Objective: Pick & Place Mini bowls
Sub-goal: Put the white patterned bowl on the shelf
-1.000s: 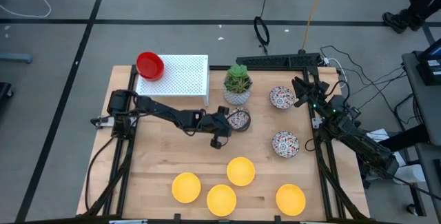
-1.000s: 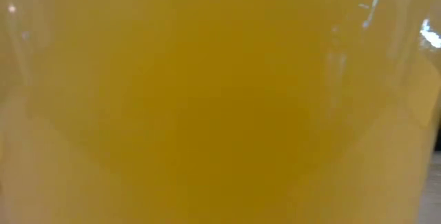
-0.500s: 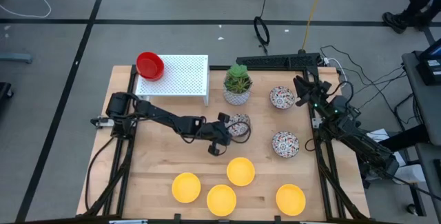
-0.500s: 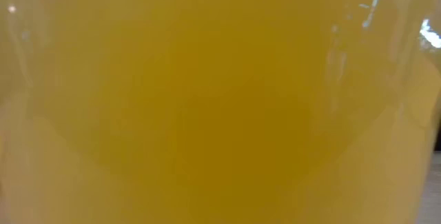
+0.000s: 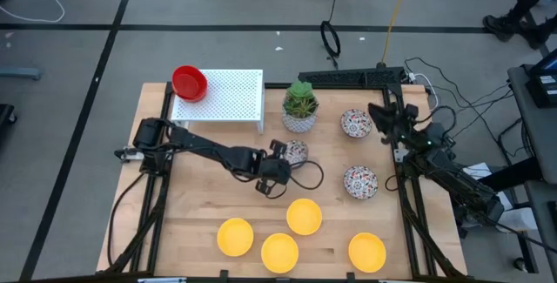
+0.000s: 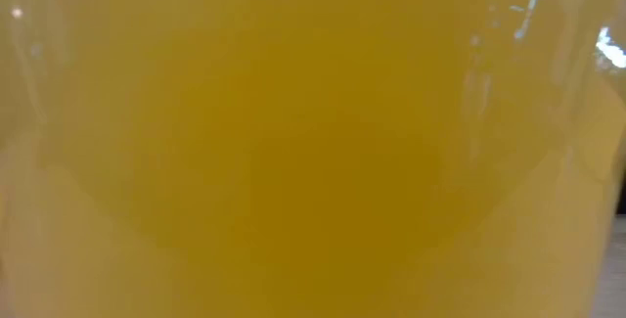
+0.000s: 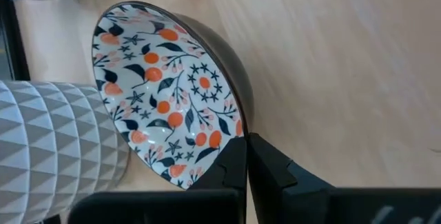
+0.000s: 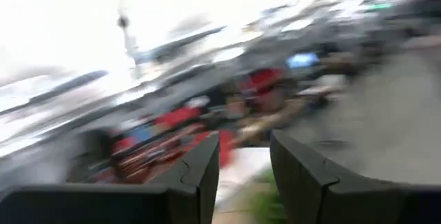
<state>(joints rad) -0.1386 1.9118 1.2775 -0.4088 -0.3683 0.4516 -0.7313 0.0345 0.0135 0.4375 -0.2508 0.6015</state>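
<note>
Up on the white perforated stand (image 5: 228, 93) in the upper left of the high view sits a red bowl (image 5: 189, 83), on the stand's left corner; how many are stacked there can't be told. Just right of the stand is the white pot with the green plant (image 5: 299, 106). All the bowls in sight look empty.

Centre frame, the left gripper (image 5: 280, 163) has its fingers pressed together on the rim of a floral bowl (image 5: 297, 152). In the left wrist view that floral bowl (image 7: 165, 100) is tilted on edge, its patterned inside facing the pot (image 7: 58, 141) close beside it, the fingers (image 7: 238, 165) pinching its lower rim.

Two more floral bowls lie right of centre: one (image 5: 355, 123) near the right gripper (image 5: 384, 119), one (image 5: 359, 181) lower down. The right gripper's fingers (image 8: 200, 165) are spread, gripping nothing.

Four yellow bowls (image 5: 304, 216) line the bottom of the table (image 5: 200, 196); one fills the low view.

No readable writing.
</note>
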